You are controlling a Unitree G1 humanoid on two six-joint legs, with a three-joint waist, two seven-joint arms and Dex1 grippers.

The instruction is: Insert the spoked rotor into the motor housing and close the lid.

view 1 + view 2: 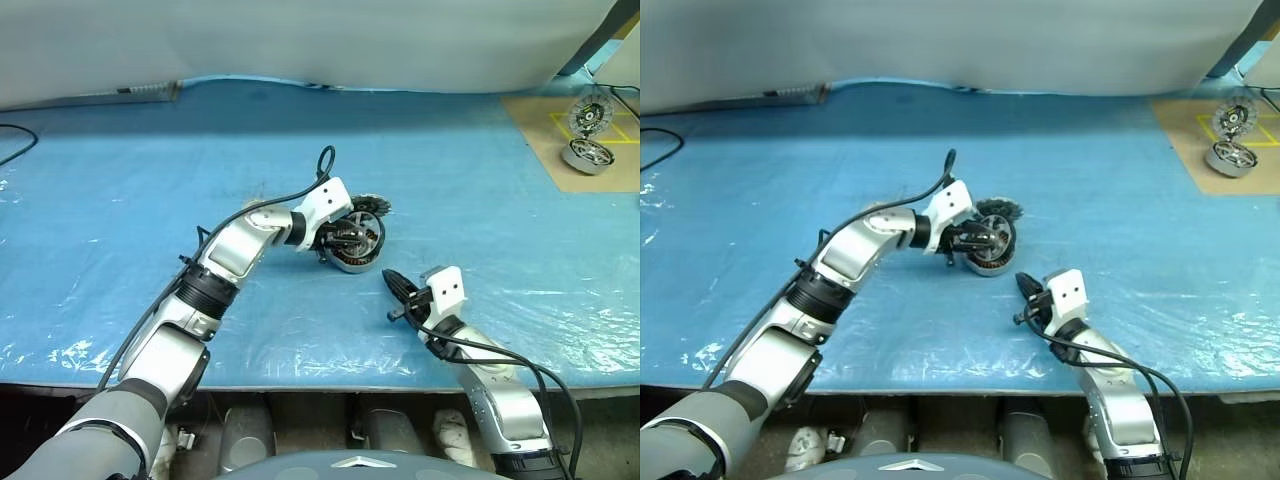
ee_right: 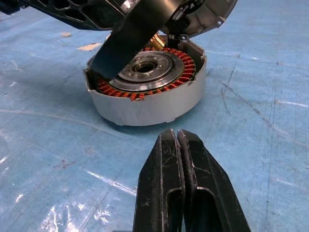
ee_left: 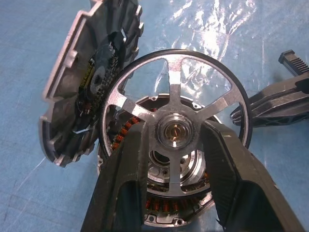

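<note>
Between the left gripper's (image 3: 176,145) jaws, clamped at the hub, sits the spoked rotor (image 3: 176,128), tilted just above the motor housing (image 2: 147,89); the lid (image 3: 87,82) stands open beside them. Insertion is in hand: next, level and centre the rotor over the windings. The right gripper's (image 2: 179,145) jaws are clenched empty, nearby.

blue sheet (image 1: 480,200), cardboard mat (image 1: 540,130) — two silver units (image 1: 588,155)
</note>
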